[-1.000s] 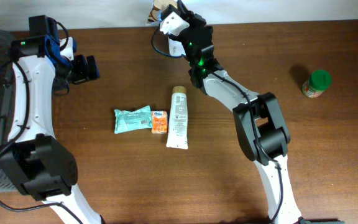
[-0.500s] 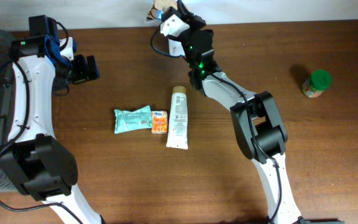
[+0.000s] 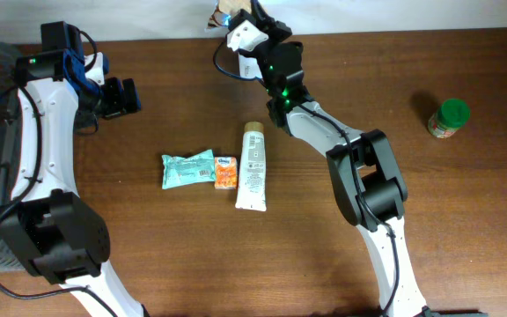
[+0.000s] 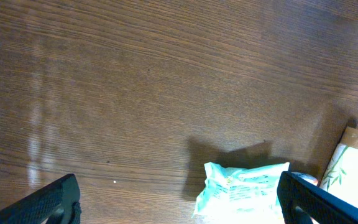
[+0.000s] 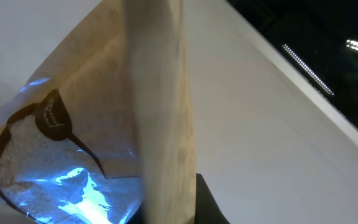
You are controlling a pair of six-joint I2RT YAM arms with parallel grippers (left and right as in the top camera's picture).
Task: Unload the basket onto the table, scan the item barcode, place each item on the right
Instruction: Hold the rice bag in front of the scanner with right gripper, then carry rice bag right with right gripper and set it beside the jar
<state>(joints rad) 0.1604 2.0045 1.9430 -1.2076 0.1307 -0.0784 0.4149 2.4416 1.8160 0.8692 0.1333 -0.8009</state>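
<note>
Right gripper [image 3: 234, 19] pinched a kraft pouch [image 5: 98, 118] lit by blue light, so the scan was likely in progress. Left gripper [image 3: 123, 97] hung wide open, empty — tube [image 3: 253, 165] probably not yet scanned.

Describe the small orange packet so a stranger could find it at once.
Near the middle of the brown wooden table lies a row of three items. The small orange square packet sits between the teal plastic pouch and the long white tube, the smallest and only orange one.
</note>
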